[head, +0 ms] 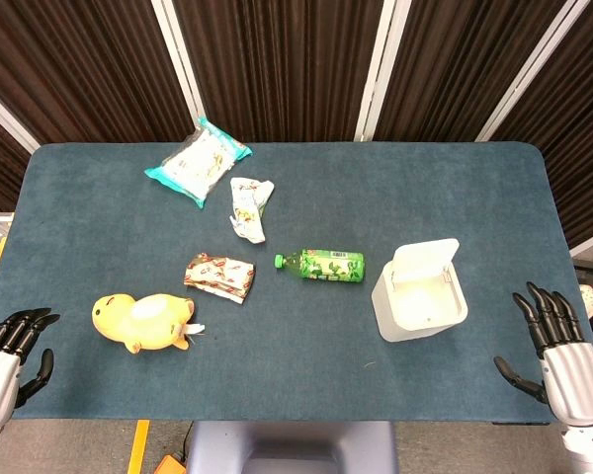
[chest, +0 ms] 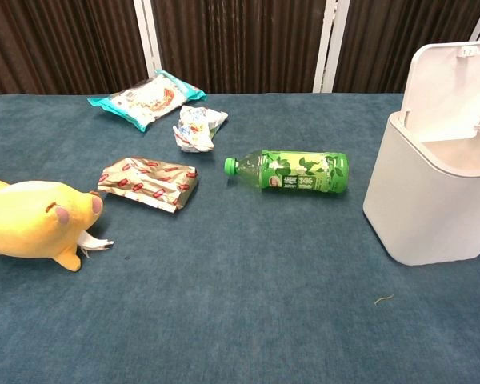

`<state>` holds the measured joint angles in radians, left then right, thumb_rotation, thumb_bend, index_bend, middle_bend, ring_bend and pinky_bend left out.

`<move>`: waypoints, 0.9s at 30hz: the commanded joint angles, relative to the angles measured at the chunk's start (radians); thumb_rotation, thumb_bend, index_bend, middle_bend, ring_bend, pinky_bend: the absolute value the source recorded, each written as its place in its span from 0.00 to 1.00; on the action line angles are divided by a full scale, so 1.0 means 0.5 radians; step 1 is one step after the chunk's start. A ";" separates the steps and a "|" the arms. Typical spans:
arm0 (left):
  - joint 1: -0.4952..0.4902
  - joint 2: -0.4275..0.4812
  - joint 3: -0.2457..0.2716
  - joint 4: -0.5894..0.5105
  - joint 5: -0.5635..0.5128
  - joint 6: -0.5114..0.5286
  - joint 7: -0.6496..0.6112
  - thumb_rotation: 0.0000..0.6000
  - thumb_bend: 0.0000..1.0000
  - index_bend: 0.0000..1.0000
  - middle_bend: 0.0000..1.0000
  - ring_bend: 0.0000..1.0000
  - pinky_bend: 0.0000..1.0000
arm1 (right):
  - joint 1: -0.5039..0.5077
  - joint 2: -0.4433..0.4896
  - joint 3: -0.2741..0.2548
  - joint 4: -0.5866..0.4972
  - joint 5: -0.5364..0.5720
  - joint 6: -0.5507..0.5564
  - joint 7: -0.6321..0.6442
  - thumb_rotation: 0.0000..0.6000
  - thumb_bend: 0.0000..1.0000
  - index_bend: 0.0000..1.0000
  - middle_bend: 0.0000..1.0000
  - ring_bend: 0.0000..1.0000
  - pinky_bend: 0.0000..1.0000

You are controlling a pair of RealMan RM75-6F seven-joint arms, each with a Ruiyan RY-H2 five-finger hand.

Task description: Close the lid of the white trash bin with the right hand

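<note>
The white trash bin (head: 418, 300) (chest: 435, 192) stands on the right part of the blue table, its lid (head: 424, 264) (chest: 450, 90) tipped up at the far side so the inside shows. My right hand (head: 560, 346) hovers off the table's right front corner, to the right of the bin and apart from it, fingers spread and holding nothing. My left hand (head: 10, 351) is at the left front corner, also with fingers apart and nothing in it. Neither hand shows in the chest view.
A green bottle (head: 322, 265) (chest: 293, 171) lies on its side just left of the bin. Further left are a foil snack packet (head: 218, 276), a yellow plush toy (head: 144, 321), a crumpled wrapper (head: 249, 206) and a teal snack bag (head: 197, 162).
</note>
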<state>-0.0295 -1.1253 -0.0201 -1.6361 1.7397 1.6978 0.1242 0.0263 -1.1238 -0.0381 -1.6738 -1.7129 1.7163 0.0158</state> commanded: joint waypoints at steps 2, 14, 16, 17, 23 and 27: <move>0.001 0.000 0.000 -0.001 0.002 0.004 0.003 1.00 0.55 0.27 0.24 0.23 0.37 | 0.001 0.008 -0.006 -0.014 -0.003 -0.041 -0.006 1.00 0.31 0.00 0.00 0.00 0.08; 0.005 0.014 -0.005 0.004 -0.031 0.003 -0.058 1.00 0.55 0.27 0.24 0.23 0.37 | -0.003 -0.029 0.063 -0.012 -0.015 -0.019 0.015 1.00 0.31 0.00 0.11 0.05 0.12; 0.011 0.017 -0.008 0.003 -0.027 0.023 -0.069 1.00 0.55 0.27 0.24 0.23 0.37 | 0.006 -0.034 0.086 -0.032 -0.023 -0.018 -0.034 1.00 0.32 0.00 0.28 0.22 0.23; 0.013 0.017 -0.009 0.002 -0.023 0.031 -0.067 1.00 0.55 0.27 0.24 0.23 0.37 | 0.017 -0.027 0.097 -0.051 -0.025 -0.032 -0.069 1.00 0.33 0.00 0.40 0.37 0.36; 0.017 0.011 0.003 -0.002 0.018 0.043 -0.025 1.00 0.55 0.27 0.24 0.23 0.37 | 0.155 0.054 0.219 -0.317 0.138 -0.289 -0.369 1.00 0.64 0.00 0.73 0.71 0.68; 0.016 0.014 -0.004 -0.007 -0.008 0.030 -0.020 1.00 0.55 0.27 0.24 0.23 0.37 | 0.327 0.086 0.353 -0.506 0.488 -0.617 -0.671 1.00 0.73 0.00 0.77 0.75 0.69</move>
<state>-0.0214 -1.1185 -0.0216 -1.6392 1.7361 1.7128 0.1143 0.1193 -1.1008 0.0816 -1.8465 -1.5924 1.5258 -0.2096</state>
